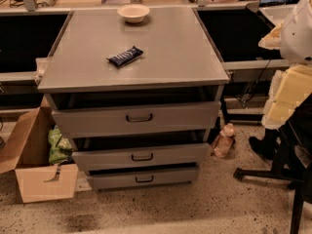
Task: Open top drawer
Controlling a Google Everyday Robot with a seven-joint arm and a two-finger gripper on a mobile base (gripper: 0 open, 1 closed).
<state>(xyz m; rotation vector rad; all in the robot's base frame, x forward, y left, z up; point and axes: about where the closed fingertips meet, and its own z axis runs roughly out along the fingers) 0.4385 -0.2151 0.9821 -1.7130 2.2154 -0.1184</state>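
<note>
Nearest the camera, a cardboard box (pixel 34 155) is sitting open on the speckled floor to the left of the drawer unit, its flaps hanging outward. A green packet (pixel 58 147) is showing at the box's right side, hard against the unit; whether it is lying in the box or behind it cannot be told. To the right of the unit a small pale bottle (pixel 224 140) is standing on the floor, and beyond it the dark legs of a chair (pixel 273 172) are spreading out.

The bottom drawer (pixel 141 178) and the middle drawer (pixel 141 156) are each showing a dark gap above their fronts. Above them the top drawer (pixel 97 121), the tallest and widest front, is standing out slightly from the frame, with a dark strip above it; its contents are lying hidden in shadow. Its dark loop handle (pixel 139 117) is sitting at the centre.

On the counter (pixel 170 57) a dark snack bar (pixel 125 56) is lying at an angle; its white lettering is too small to read. Farther back a pale bowl (pixel 133 12) is resting near the rear edge.

The gripper is showing at the right edge of the camera view, and it is open.
</note>
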